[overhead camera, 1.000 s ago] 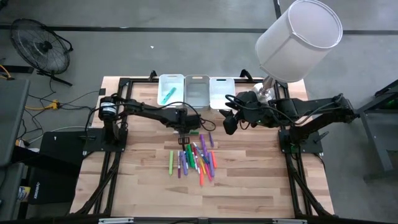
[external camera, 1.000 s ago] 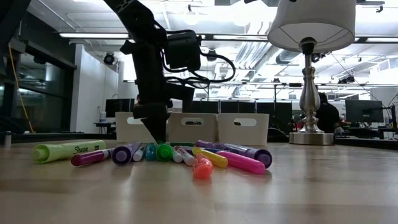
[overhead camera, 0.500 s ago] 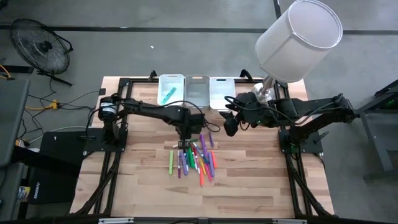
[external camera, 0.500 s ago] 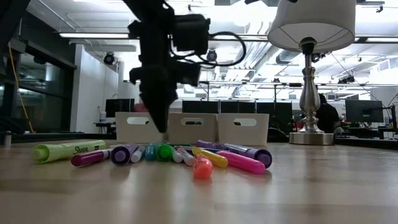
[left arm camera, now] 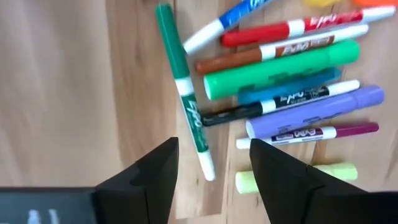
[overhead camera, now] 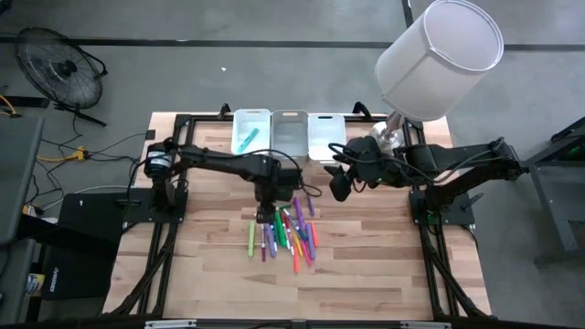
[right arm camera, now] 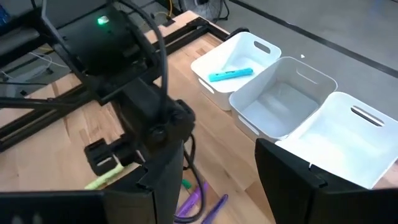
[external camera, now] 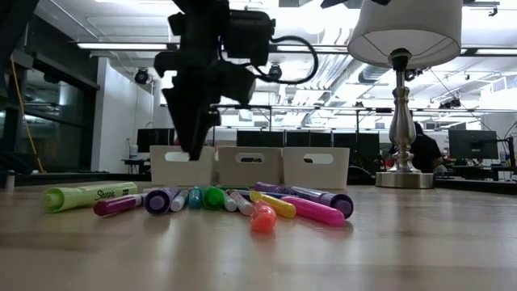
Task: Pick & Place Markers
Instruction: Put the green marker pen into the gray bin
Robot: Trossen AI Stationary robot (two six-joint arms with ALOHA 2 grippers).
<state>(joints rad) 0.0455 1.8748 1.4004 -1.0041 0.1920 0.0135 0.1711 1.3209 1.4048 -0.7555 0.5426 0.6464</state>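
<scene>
Overhead, I had the left end effector (overhead camera: 266,214) poised above the far-left edge of the markers (overhead camera: 291,233), which lay clustered mid-worktop (overhead camera: 366,265), mostly with their long axes running toward and away from the three white bins (overhead camera: 290,132) at the far edge. One teal marker (overhead camera: 247,139) already sat in the leftmost bin. The right end effector (overhead camera: 336,187) waited off to the right, nearer the bins than the pile, so I judged the left arm clearly the closer one for the next pick.

From worktop level, the left end effector (external camera: 192,149) hung clear above the row of markers (external camera: 210,198), its tips over the purple and teal ones, touching none. A lamp (external camera: 401,89) stood to the right.

Through the left wrist camera, I saw the fingers (left arm camera: 152,180) parted wide and empty. A thin green marker (left arm camera: 183,90) lay straight ahead of the gap, its long axis running roughly along the gap and not across it; the thicker green, purple and yellow markers lay crosswise just beside it. In my judgement the wrist would need no turning before a descent onto that thin one.

Through the right wrist camera, the right fingers (right arm camera: 292,180) stood apart, holding nothing, with the bins (right arm camera: 283,99) ahead.
</scene>
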